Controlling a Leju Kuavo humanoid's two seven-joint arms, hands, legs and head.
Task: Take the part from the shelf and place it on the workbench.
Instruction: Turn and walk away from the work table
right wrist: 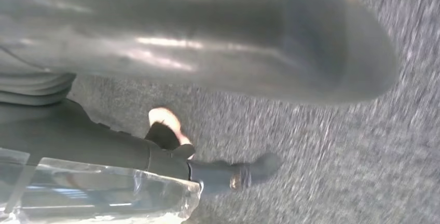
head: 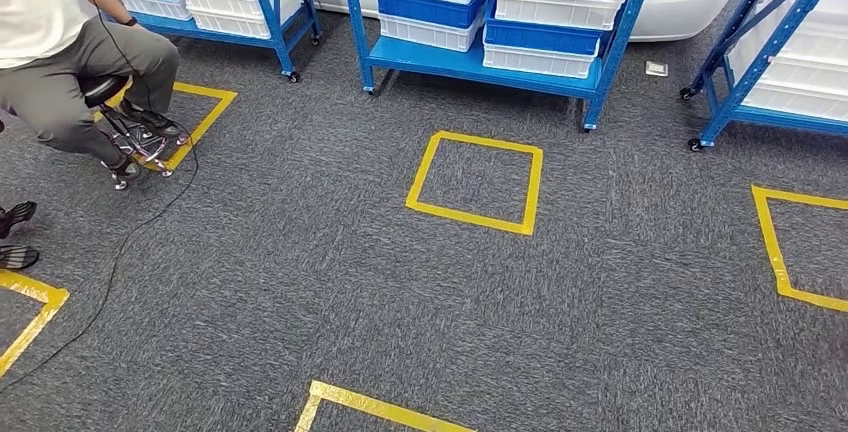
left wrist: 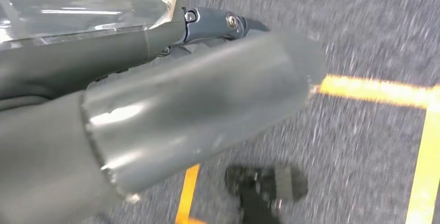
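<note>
Carpet floor marked with yellow tape squares — standing spots, likely. The part presumably sits in the bins on the blue shelf ahead. Left hand and right hand hang low — both open.

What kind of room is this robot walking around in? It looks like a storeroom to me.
Probably a workshop or test area fitted out as a small parts store. Blue wheeled shelving holds stacked white and blue bins, yellow tape squares mark spots on the grey carpet, and a person sits on a stool nearby.
</note>
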